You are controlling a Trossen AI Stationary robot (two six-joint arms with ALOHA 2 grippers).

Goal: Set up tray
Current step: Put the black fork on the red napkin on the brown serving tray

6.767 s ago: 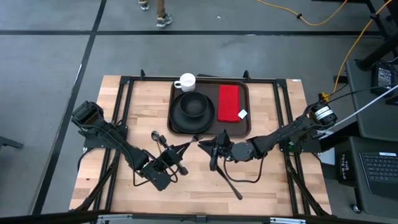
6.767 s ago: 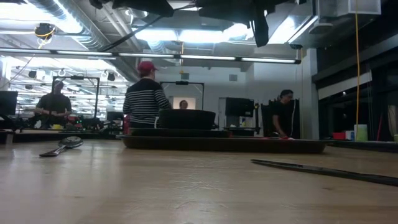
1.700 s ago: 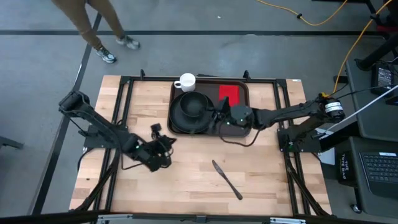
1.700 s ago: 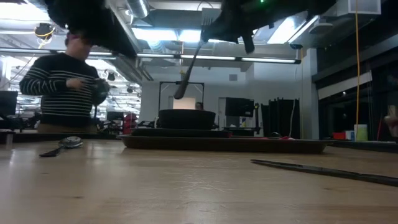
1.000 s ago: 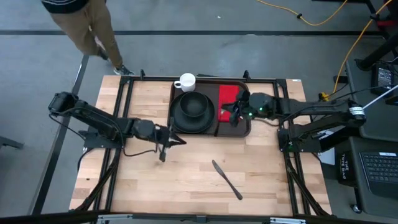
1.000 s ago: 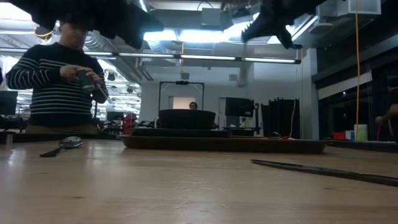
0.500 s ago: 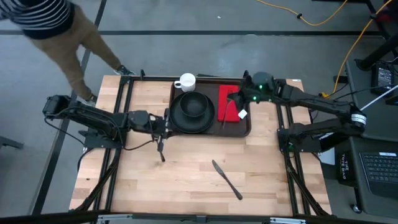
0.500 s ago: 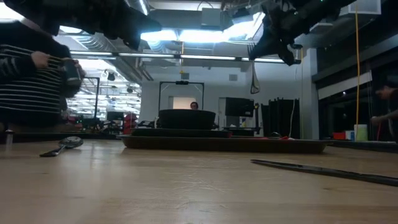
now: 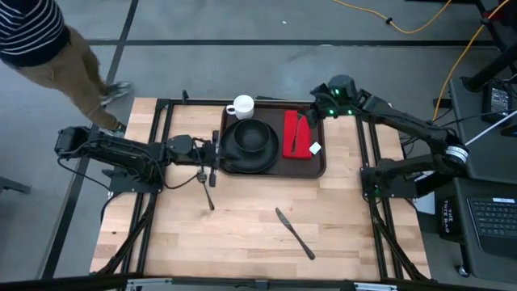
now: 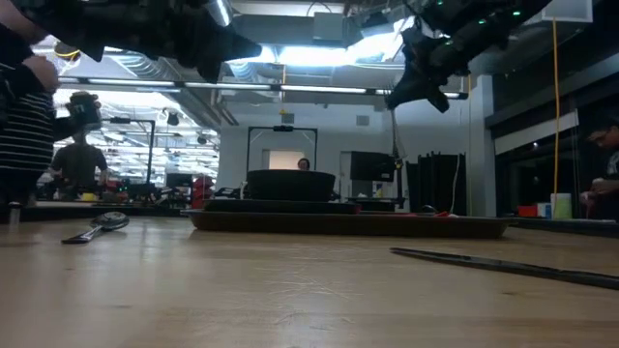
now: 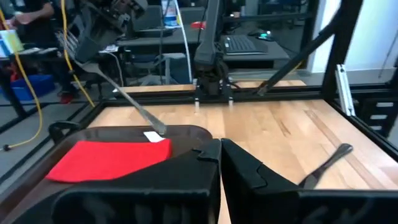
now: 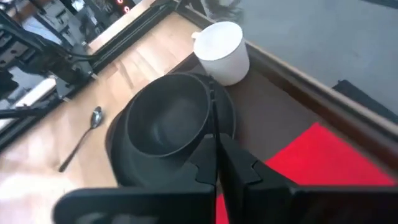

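A: High view, what's on the tray (image 9: 324,142) so far?

B: It sits at the far middle of the worktop (image 9: 242,242), carrying a black bowl (image 9: 252,137) nested on a round plate (image 9: 233,162), a white mug (image 9: 241,106) at its far corner and a red napkin (image 9: 296,145) along its right side.

A: And the cutlery?

B: 1 piece is in the air. The right tool (image 9: 313,120) hangs above the napkin, fingers clamped on a slim utensil (image 11: 134,107) whose tip points down at the cloth. It's a fork.

A: So roughly halfway?

B: I'd judge a bit past that. The dishes look placed, but 2 pieces lie off the tray: a spoon (image 10: 102,223) on the worktop left of it and a knife (image 9: 294,233) well apart, nearer the front edge.

A: What about the left arm?

B: The left tool (image 9: 215,153) is just beside the tray's left rim, fingers together with nothing between them. The spoon is near it, so that looks like its likely next job
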